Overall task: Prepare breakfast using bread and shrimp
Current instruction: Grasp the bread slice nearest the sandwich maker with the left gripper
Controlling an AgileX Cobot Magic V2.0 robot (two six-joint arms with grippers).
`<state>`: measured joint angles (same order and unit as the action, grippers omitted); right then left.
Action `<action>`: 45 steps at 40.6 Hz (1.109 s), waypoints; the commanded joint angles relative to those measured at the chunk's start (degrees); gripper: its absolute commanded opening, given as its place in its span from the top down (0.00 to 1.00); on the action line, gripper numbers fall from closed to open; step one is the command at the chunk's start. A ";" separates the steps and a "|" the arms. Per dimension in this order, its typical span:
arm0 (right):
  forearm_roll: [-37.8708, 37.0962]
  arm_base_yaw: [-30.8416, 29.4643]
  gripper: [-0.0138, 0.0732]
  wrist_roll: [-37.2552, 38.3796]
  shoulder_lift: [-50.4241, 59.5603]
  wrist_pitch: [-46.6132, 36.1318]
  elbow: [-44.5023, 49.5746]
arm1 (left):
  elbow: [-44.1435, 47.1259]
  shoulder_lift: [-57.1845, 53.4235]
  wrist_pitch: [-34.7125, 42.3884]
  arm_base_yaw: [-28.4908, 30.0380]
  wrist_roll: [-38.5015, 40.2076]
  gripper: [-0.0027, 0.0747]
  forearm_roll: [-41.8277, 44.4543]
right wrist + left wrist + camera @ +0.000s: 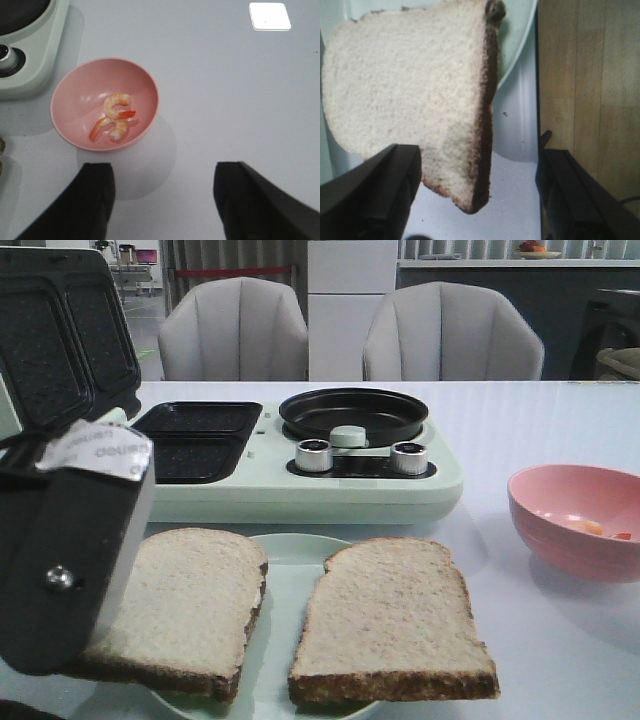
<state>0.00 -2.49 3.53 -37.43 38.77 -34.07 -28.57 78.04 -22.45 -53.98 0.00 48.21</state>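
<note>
Two bread slices lie side by side on a pale green plate [292, 552]: the left slice [185, 600] and the right slice [390, 620]. My left gripper [480, 192] is open just above the left slice [410, 85], with one corner of the slice between its fingers and touching neither. In the front view it is a black block [60, 570] over that slice's left edge. Two shrimp [116, 119] lie in a pink bowl [75, 90]. My right gripper [165, 195] is open and empty above the table beside the bowl. It does not show in the front view.
A pale green breakfast machine [300, 495] stands behind the plate with a round black pan [353, 412], black sandwich trays [195, 440] and a raised lid [65, 335]. The pink bowl [560, 535] sits at the right. The table edge and wood floor [590, 75] are close to my left gripper.
</note>
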 commanded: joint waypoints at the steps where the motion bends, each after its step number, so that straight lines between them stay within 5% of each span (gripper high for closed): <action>1: -0.93 -0.23 0.22 -0.44 -0.04 -3.94 -1.62 | -1.70 1.03 1.02 -0.30 7.12 0.28 8.08; 7: -0.93 -0.23 0.22 -0.44 -0.04 -3.94 -1.62 | -1.70 2.40 0.48 -0.30 12.77 0.40 12.23; 22: -0.93 -0.23 0.22 -0.44 -0.04 -3.94 -1.62 | -1.70 2.49 -2.13 -0.30 13.05 0.85 12.00; 45: -0.93 -0.23 0.22 -0.44 -0.04 -3.94 -1.62 | -5.48 -11.00 -11.82 -3.52 13.29 0.84 9.58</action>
<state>-0.30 -2.49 3.53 -37.43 38.77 -34.07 -32.33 71.90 -32.74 -56.75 12.42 56.19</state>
